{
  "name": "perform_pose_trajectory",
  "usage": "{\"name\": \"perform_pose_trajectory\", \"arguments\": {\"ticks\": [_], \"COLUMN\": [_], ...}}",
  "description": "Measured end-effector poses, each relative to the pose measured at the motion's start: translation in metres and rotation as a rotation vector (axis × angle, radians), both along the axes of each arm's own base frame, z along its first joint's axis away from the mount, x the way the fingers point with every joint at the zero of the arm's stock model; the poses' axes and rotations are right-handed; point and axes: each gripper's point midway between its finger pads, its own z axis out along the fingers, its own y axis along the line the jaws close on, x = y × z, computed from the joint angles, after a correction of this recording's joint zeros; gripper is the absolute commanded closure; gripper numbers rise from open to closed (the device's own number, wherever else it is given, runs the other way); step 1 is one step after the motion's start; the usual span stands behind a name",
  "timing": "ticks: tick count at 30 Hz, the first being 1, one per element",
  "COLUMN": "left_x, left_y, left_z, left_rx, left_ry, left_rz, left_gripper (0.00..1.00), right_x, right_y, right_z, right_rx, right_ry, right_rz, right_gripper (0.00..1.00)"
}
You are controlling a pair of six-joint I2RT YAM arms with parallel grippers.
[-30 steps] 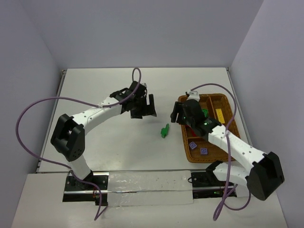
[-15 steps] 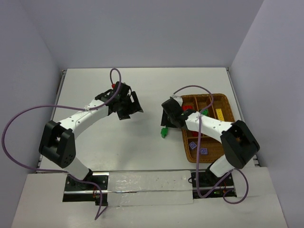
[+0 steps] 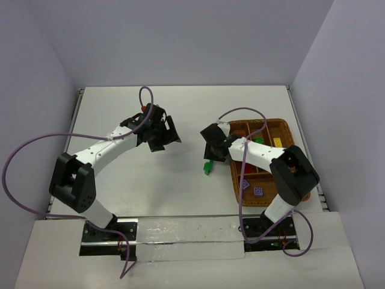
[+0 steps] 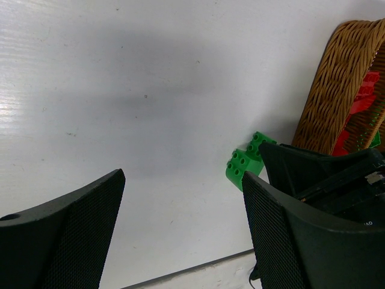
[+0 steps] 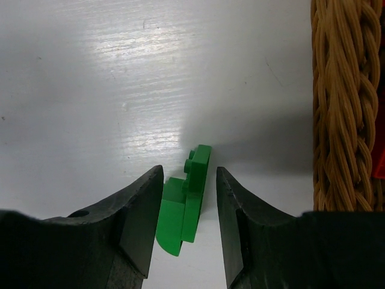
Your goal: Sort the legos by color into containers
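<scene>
A green lego made of two joined pieces lies on the white table, just left of the wicker tray. My right gripper reaches down over it. In the right wrist view the green lego stands between the fingers of that gripper. The left pad is at its side and a small gap shows on the right, so the jaws are open. My left gripper hovers open over bare table to the left; its own view shows the green lego ahead.
The tray's compartments hold red, green, yellow and purple legos. The tray's woven wall stands close to the right of my right fingers. Purple cables loop above both arms.
My right gripper swung left from over the tray down to the green lego and narrowed its jaws around it. The left arm drew back to the left, then held still.
</scene>
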Motion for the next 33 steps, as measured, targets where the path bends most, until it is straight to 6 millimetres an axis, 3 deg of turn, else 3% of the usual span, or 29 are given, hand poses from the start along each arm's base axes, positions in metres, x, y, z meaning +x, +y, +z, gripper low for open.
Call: {"name": "perform_pose_trajectory", "arguments": {"ticks": [7, 9, 15, 22, 28, 33], "left_x": [0.000, 0.000, 0.000, -0.008, -0.045, -0.062], "left_y": [0.000, 0.000, 0.000, -0.010, -0.027, -0.052], "left_z": [-0.001, -0.001, -0.001, -0.012, -0.044, -0.031], "left_rx": [0.001, 0.001, 0.002, -0.061, -0.205, -0.394], "left_ry": [0.001, 0.001, -0.001, -0.009, 0.061, 0.050], "left_rz": [0.000, 0.000, -0.003, -0.077, -0.220, -0.353], "left_gripper": [0.14, 0.08, 0.02, 0.03, 0.06, 0.07], "right_x": [-0.002, -0.003, -0.002, 0.004, 0.007, 0.010], "right_y": [-0.001, 0.000, 0.010, 0.019, 0.026, 0.039], "right_z": [-0.006, -0.007, -0.002, 0.012, 0.039, 0.066], "right_rx": [-0.008, -0.010, -0.001, 0.024, 0.087, 0.180], "right_ry": [0.016, 0.020, 0.016, -0.010, -0.067, -0.127], "right_rz": [-0.008, -0.004, 0.024, 0.050, 0.070, 0.099], "right_gripper": [0.63, 0.68, 0.99, 1.00, 1.00, 1.00]}}
